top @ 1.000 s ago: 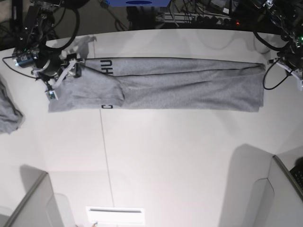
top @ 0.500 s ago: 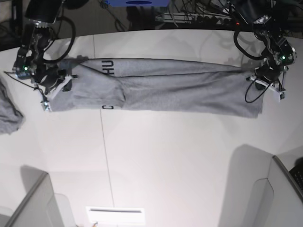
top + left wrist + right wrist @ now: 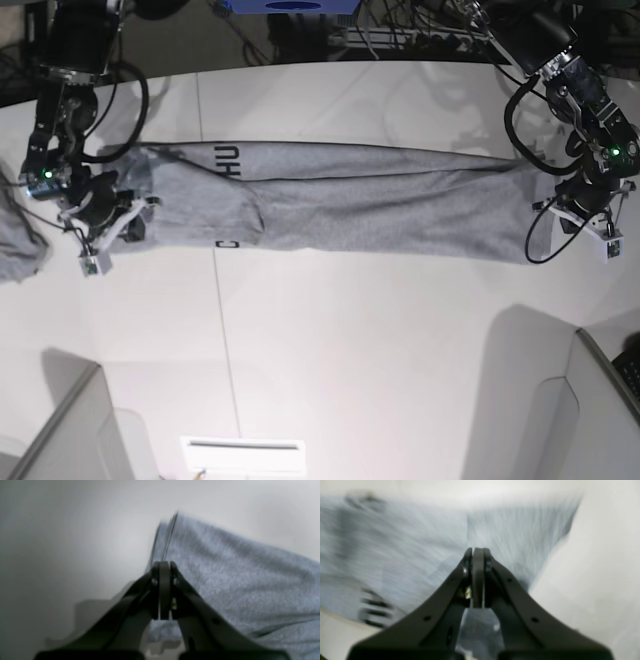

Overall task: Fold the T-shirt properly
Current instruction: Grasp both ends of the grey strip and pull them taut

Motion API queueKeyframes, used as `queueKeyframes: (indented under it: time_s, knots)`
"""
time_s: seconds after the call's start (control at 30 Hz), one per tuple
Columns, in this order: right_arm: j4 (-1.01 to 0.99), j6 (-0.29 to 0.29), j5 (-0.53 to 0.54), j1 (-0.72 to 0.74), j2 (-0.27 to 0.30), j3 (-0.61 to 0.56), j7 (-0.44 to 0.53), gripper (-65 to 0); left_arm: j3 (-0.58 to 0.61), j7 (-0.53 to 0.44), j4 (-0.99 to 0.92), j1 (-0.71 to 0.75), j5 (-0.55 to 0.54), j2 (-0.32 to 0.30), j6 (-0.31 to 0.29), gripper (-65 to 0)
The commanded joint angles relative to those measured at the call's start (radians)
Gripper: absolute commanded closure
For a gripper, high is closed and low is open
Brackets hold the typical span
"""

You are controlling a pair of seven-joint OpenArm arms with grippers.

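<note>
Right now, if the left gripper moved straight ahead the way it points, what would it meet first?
Probably the T-shirt: the shut left gripper points at its edge, just ahead. The view is blurred, so depth is unclear.

T-shirt [image 3: 370, 205] stretched flat on the table [image 3: 350, 330] between both arms

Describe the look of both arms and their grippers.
Both arms are black, draped in looping black cables, each with a small green light near the wrist. The left gripper and right gripper have matte black, tapering fingers with small round holes along them.
</note>
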Motion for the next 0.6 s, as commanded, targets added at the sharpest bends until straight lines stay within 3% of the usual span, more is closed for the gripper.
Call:
queueKeyframes:
  time_s: [0.0,0.13,0.3,0.33,0.47,0.53,0.57]
  knots:
    - [0.070,0.009,0.020,0.000,0.013,0.006,0.014,0.0,-0.004,-0.011,0.035,-0.011,-0.004,-0.014,-0.003,0.0]
    - [0.262,0.009,0.020,-0.058,-0.012,0.006,0.014,0.0,-0.004,-0.015,0.021,-0.001,-0.004,-0.045,-0.009,0.0]
    - [0.298,0.009,0.017,-0.089,-0.030,0.006,0.014,0.0,-0.004,-0.041,-0.040,-0.002,-0.027,-0.059,-0.009,0.0]
    - [0.298,0.009,0.017,-0.092,-0.030,0.001,0.014,0.0,-0.004,-0.067,-0.049,0.004,-0.051,-0.060,-0.009,-7.4]
    - [0.297,0.009,0.017,-0.109,-0.032,0.001,0.014,0.0,-0.002,-0.146,-0.129,0.058,-0.195,-0.088,-0.009,-47.2]
    - [0.294,0.009,0.017,-0.107,-0.032,0.004,0.014,0.0,-0.002,-0.147,-0.204,0.056,-0.257,-0.106,-0.009,-61.2]
    - [0.294,0.009,0.017,-0.107,-0.032,0.004,0.014,0.0,-0.002,-0.149,-0.239,0.055,-0.281,-0.117,-0.009,-65.0]
